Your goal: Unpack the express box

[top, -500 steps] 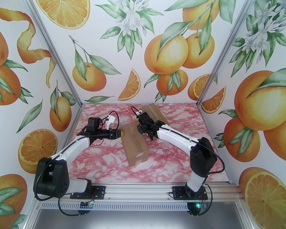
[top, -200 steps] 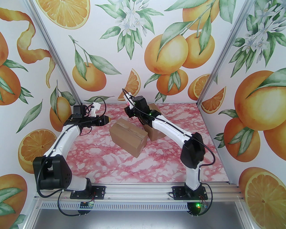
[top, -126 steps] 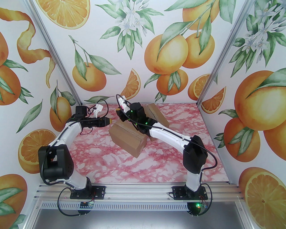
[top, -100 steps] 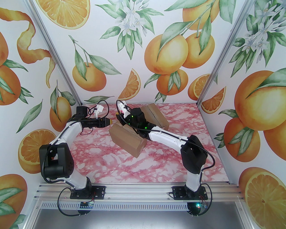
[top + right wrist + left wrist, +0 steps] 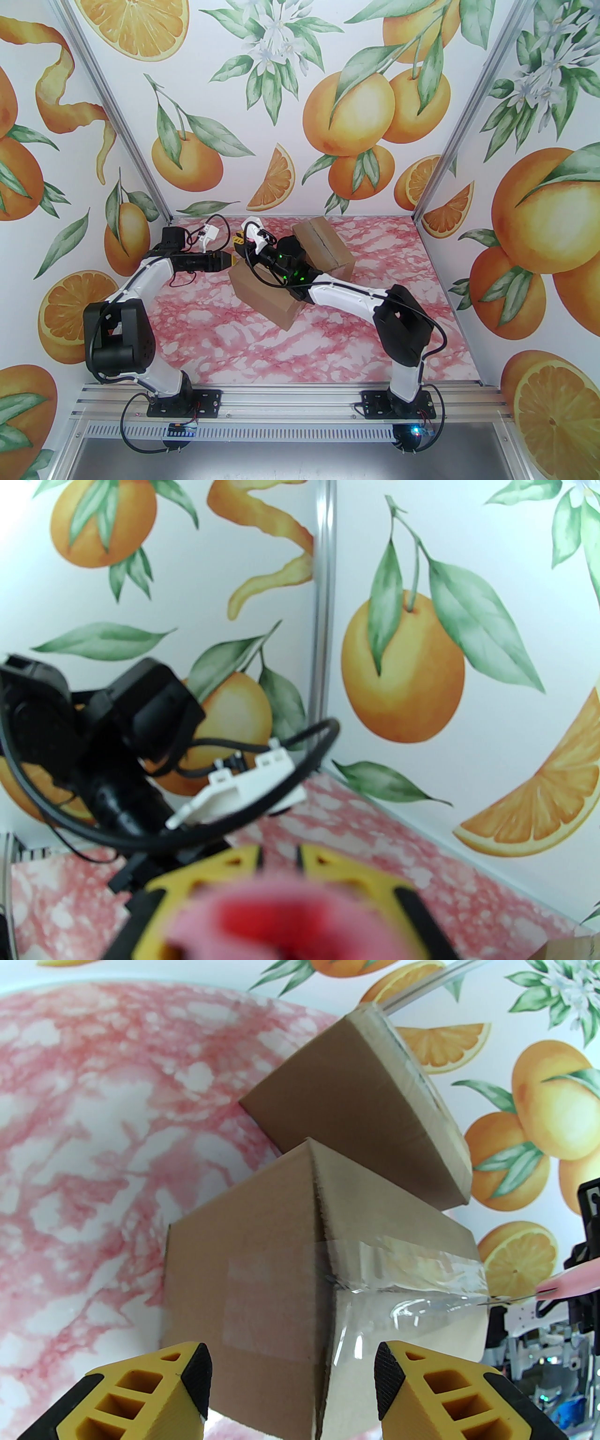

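The express box (image 5: pixel 267 294) is a brown carton sealed with clear tape (image 5: pixel 412 1271), lying slantwise mid-table. My left gripper (image 5: pixel 229 259) hovers open at its left end. In the left wrist view the left gripper (image 5: pixel 293 1363) has its yellow fingers (image 5: pixel 187 1382) spread just short of the taped end of the box (image 5: pixel 243 1260). My right gripper (image 5: pixel 239 243) reaches over the box to the same end, shut on a pink cutter (image 5: pixel 567 1283). The cutter's thin blade meets the tape edge. In the right wrist view the right gripper (image 5: pixel 280 855) pinches the blurred pink cutter (image 5: pixel 290 916).
A second sealed brown carton (image 5: pixel 323 248) lies behind the first, near the back wall; the left wrist view shows this carton (image 5: pixel 356 1114) too. The right forearm (image 5: pixel 337 293) crosses above the near box. The pink marbled table (image 5: pixel 290 347) stretches toward the arm bases.
The right arm has swung left and lowered, carrying the cutter over the box to its left end. The left gripper has edged right, up to the box. Earlier the box was turned slantwise.
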